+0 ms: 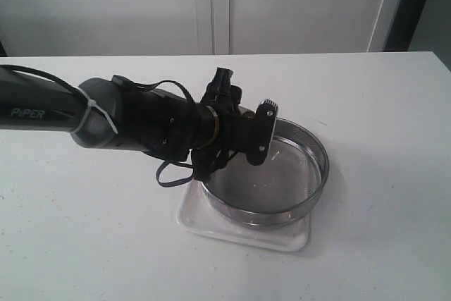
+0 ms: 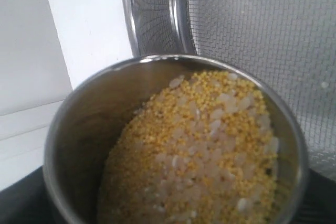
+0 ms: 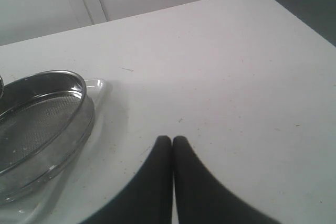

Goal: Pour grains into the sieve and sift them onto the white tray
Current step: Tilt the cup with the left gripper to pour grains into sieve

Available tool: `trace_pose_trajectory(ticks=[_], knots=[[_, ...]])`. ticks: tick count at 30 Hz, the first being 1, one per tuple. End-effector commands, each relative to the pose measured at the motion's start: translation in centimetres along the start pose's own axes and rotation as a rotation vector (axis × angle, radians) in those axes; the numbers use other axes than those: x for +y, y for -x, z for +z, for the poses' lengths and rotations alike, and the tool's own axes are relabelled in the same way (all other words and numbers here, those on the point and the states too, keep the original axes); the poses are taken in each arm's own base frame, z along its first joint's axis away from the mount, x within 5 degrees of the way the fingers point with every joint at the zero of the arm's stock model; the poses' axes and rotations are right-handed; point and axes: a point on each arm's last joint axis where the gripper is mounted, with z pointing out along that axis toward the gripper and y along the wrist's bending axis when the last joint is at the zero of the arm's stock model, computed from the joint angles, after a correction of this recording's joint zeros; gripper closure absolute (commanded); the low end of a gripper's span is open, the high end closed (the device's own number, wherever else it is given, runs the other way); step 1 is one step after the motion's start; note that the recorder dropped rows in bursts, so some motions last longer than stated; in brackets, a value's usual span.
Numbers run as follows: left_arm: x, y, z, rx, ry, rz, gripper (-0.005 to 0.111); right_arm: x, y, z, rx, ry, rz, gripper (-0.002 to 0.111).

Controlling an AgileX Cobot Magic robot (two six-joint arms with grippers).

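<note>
A cup (image 2: 86, 124) of grains (image 2: 199, 150) is gripped by the left pincer (image 1: 258, 135), the sieve (image 2: 252, 35) just ahead; further tipping is called for. Meanwhile the right pincer (image 3: 172, 144) is shut, empty.

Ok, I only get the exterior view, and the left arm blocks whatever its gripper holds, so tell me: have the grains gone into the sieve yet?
Observer: No. The left wrist view shows the grains, yellow meal mixed with whitish kernels, inside the steel cup, piled toward the lip that faces the sieve.
Operator: I see pale specks on the mesh. Are they grains?
Observer: Up close, one whitish speck lies on it, likely a stray grain.
Operator: And the right gripper? It's outside my picture.
Observer: The right gripper is shut, fingers together, over the table, apart from the sieve and the white tray.
</note>
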Motion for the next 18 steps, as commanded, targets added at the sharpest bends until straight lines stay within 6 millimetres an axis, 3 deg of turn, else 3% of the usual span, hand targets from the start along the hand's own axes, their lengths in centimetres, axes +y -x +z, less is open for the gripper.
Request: trace_pose_trajectory(ticks=[1,18], knots=[[0.84,0.27,-0.40,-0.005,0.045,0.076,0.107,-0.01,-0.07,0.04,-0.011,0.003,0.001,0.108],[1.32,0.10,-0.43,0.023,0.096,0.212,0.107,-0.01,-0.07,0.04,-0.011,0.003,0.001,0.108]])
